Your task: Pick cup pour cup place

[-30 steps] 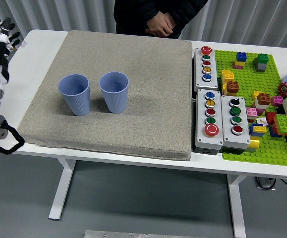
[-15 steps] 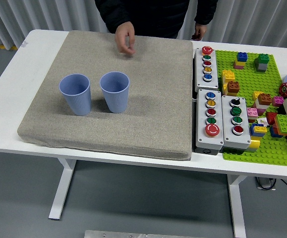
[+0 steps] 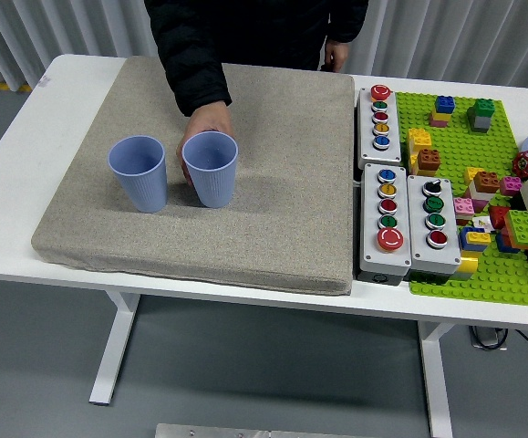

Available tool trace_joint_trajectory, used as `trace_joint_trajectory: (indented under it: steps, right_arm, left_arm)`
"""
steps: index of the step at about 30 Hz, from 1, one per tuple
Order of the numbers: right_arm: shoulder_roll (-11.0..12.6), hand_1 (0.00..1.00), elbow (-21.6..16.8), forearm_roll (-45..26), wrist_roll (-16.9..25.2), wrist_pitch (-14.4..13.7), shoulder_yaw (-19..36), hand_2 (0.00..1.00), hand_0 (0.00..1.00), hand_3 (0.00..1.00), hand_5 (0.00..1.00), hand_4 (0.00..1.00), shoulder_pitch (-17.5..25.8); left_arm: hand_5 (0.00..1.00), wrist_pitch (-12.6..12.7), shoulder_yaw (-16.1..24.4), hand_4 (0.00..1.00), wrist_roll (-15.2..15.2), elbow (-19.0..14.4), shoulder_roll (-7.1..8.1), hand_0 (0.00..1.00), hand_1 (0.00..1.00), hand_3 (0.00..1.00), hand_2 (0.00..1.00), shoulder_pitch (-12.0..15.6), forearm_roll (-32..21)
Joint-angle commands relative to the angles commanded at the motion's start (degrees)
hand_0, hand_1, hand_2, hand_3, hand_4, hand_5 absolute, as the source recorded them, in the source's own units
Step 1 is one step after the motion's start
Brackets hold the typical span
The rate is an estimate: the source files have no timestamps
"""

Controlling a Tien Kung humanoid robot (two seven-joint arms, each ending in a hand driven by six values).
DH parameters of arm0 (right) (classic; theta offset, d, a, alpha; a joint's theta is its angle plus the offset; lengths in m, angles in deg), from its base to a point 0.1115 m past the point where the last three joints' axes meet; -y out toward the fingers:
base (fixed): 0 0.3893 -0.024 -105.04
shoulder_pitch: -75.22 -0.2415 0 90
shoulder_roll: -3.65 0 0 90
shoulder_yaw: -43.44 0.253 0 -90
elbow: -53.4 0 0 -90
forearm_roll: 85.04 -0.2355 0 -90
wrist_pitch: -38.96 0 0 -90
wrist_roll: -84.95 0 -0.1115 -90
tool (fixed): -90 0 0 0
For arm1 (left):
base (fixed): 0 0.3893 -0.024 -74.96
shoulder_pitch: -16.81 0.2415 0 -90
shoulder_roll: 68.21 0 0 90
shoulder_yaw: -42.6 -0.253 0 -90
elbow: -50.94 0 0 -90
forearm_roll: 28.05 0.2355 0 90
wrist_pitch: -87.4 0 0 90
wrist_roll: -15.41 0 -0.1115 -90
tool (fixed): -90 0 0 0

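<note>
Two blue cups upright on the grey mat (image 3: pixel 245 219), side by side, near each other but not touching. Left cup (image 3: pixel 139 172) stands free. Right cup (image 3: pixel 211 169) has a person's hand (image 3: pixel 206 125) on it from the far side: fingers wrapped around the cup's back and left wall, near the rim. The person's black sleeve (image 3: pixel 195 64) reaches in over the mat's far edge; their other hand (image 3: pixel 335 57) hangs at the mat's far right corner, can't tell if it's spread or curled. No robot hands in view. Mat sits on the white surface (image 3: pixel 8 173). Right of the mat: three grey button boxes (image 3: pixel 400 224) touching or just beside its edge, then a green brick baseplate (image 3: pixel 482 274) with mixed bricks on it.
</note>
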Motion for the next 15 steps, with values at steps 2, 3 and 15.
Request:
trace_joint_trajectory:
  steps: [2, 3, 15]
  right_arm:
    - [0.04, 0.681, 0.0, -0.56, 0.13, -0.03, -0.56, 0.671, 0.719, 0.62, 0.296, 0.047, 0.0]
    - [0.04, 0.681, 0.0, -0.6, 0.14, -0.03, -0.61, 0.671, 0.719, 0.62, 0.296, 0.047, 0.0]
    - [-0.28, 0.681, 0.0, -2.53, 0.46, -0.3, -1.42, 0.671, 0.719, 0.618, 0.31, 0.041, -0.23]
  left_arm:
    - [0.998, 0.02, -0.06, 0.806, -0.07, 0.21, -0.13, 0.795, 0.782, 0.814, 0.838, -0.38, -0.15]
    - [0.998, 0.02, -0.06, 0.806, -0.07, 0.23, -0.14, 0.795, 0.782, 0.814, 0.838, -0.41, -0.16]
    - [0.998, 0.42, -0.28, 0.806, -0.23, 0.64, -0.62, 0.795, 0.782, 0.812, 0.836, -1.26, -0.07]
